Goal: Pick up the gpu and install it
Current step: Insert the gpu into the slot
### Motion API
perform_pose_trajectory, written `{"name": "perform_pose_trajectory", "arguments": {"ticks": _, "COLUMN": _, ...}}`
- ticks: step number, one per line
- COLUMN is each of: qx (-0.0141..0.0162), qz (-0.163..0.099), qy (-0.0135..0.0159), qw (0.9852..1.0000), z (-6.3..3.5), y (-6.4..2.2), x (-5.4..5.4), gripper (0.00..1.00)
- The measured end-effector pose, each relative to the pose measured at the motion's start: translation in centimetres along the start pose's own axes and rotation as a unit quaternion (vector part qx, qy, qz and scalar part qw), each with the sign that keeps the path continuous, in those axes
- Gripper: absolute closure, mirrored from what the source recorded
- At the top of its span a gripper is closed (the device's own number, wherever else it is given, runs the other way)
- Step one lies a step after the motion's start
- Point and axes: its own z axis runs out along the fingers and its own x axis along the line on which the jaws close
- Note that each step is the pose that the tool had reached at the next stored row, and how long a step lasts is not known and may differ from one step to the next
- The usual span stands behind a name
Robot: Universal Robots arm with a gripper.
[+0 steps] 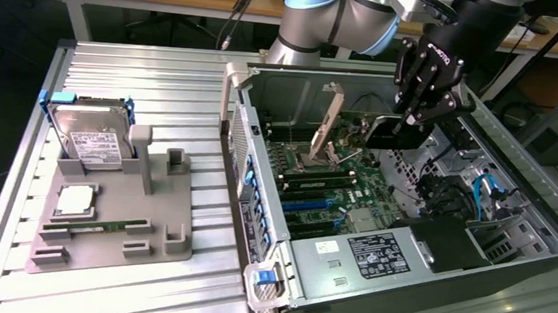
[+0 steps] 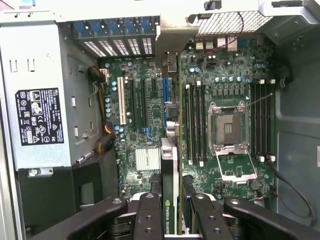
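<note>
Wrist view: black two-fingered claw (image 2: 173, 212) is standing partly closed, clamping the thin dark gpu card (image 2: 169, 170) edge-on, a finger (image 2: 150, 215) pressing each face. The card edge is showing a green logo and "NVIDIA QUAD…" lettering. The gpu is hanging over the green motherboard (image 2: 145, 125) inside the open grey computer case (image 1: 258, 170), above the blue expansion slot (image 2: 165, 90). The silver power supply box (image 2: 40, 90) is sitting beside it, its black sticker's print too small to read.

Exterior view: claw (image 1: 407, 124) and gpu (image 1: 395, 134) are hovering above the case. A silver hard drive in a blue frame (image 1: 91, 141) is standing on a grey fixture (image 1: 149, 221), well apart.
</note>
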Motion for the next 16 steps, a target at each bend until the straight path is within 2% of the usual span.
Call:
{"name": "perform_pose_trajectory", "arguments": {"ticks": 10, "qx": 0.0003, "qz": 0.000, "qy": 0.0000, "qw": 1.0000, "z": 0.22, "y": 0.00, "x": 0.00, "gripper": 0.73}}
{"name": "perform_pose_trajectory", "arguments": {"ticks": 16, "qx": 0.0003, "qz": 0.000, "qy": 0.0000, "qw": 1.0000, "z": 0.76, "y": 0.01, "x": 0.00, "gripper": 0.73}}
